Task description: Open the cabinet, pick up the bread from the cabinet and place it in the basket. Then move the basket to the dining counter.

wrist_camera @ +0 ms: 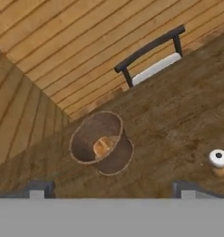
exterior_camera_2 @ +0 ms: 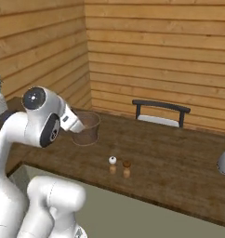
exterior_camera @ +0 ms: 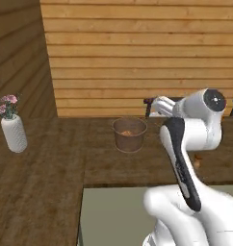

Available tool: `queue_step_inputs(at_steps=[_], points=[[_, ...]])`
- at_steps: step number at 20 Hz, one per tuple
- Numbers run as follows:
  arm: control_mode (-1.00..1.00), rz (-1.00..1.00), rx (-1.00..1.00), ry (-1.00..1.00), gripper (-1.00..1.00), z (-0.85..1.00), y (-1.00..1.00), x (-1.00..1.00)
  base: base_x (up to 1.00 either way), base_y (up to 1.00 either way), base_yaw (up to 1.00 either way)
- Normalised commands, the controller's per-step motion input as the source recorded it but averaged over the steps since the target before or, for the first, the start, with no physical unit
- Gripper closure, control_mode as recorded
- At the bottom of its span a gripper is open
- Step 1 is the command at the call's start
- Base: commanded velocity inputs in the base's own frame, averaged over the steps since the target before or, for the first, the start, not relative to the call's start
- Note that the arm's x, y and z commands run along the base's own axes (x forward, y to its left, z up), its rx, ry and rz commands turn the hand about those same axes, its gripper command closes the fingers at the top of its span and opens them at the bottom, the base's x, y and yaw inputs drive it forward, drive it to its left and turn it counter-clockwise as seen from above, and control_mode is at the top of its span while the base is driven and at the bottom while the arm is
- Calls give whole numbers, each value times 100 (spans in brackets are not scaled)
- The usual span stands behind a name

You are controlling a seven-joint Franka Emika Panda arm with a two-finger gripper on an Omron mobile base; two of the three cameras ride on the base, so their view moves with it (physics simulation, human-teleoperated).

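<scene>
We are seeing our white arm (exterior_camera: 186,158) closest to us, bending up and over the dining counter (exterior_camera_2: 179,172). Two small shakers are standing side by side on the wood, one with a white top (exterior_camera_2: 112,163) and one with a brown top (exterior_camera_2: 127,168). Neither is touching the basket (exterior_camera: 129,134). A dark chair (exterior_camera_2: 160,113) is waiting behind the far edge. A white vase (exterior_camera: 14,133) with pink flowers is standing well off to the left.

We are looking down at the basket standing upright on the counter. It is brown and round, getting thinner toward the bottom, with a spotty woven wall. The bread (wrist_camera: 102,146) is lying inside it, a little golden lump.

Our gripper (wrist_camera: 111,189) is hanging in the air short of the basket, touching nothing. Its two dark tips are standing far apart with nothing between them.
</scene>
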Motion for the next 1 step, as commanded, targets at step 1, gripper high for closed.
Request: queue_step_inputs(at_steps=[1], points=[[-100,33,-3,-23,-100,99,-28,-100,0,0,0]])
